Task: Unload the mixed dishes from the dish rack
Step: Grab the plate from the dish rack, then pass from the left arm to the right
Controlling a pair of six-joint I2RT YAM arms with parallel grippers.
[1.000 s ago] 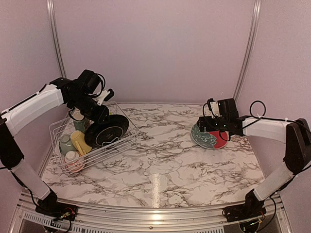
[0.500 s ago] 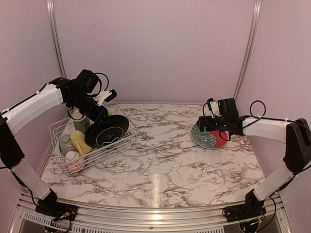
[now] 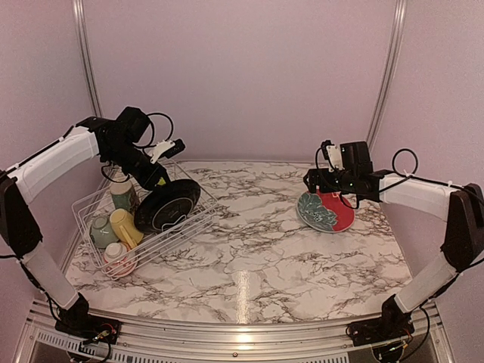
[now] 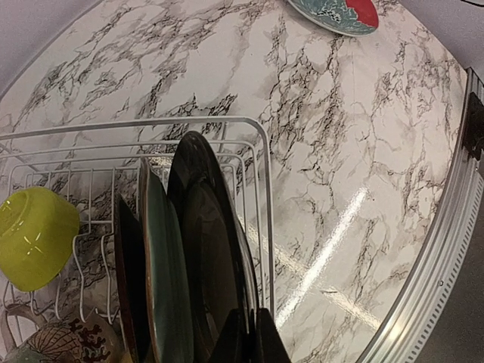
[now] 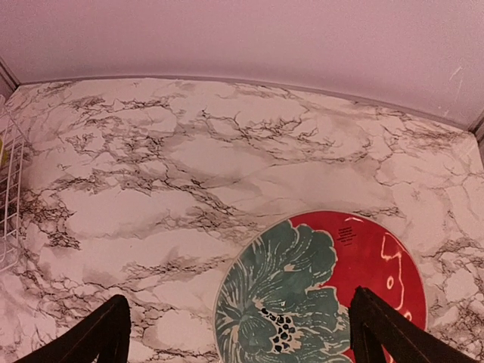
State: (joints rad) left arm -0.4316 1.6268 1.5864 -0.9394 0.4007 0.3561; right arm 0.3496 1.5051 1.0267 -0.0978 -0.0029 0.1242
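Observation:
The white wire dish rack (image 3: pixel 189 219) stands at the left of the table. A black-rimmed plate (image 3: pixel 168 204) stands on edge at its right end. My left gripper (image 3: pixel 157 183) is shut on that plate's top rim; in the left wrist view its fingers (image 4: pixel 227 344) pinch the dark plate (image 4: pixel 203 242), with a pale green plate (image 4: pixel 162 280) behind it. A lime-green bowl (image 4: pixel 34 238) and a red-patterned bowl (image 4: pixel 68 344) lie further in. A red patterned plate (image 3: pixel 327 212) lies flat on the table at the right. My right gripper (image 3: pixel 314 184) hovers open just above it (image 5: pixel 318 295).
A yellow mug (image 3: pixel 125 227), a pale green mug (image 3: pixel 102 231), a beige mug (image 3: pixel 117 257) and a pale green mug at the back (image 3: pixel 121 193) are in the rack. The rack's wire edge shows at the left of the right wrist view (image 5: pixel 11 197). Walls close in left, right and behind.
My left gripper has closed on the black-rimmed plate, and the rack has shifted a little with it. My right gripper has lifted a little higher over the red patterned plate.

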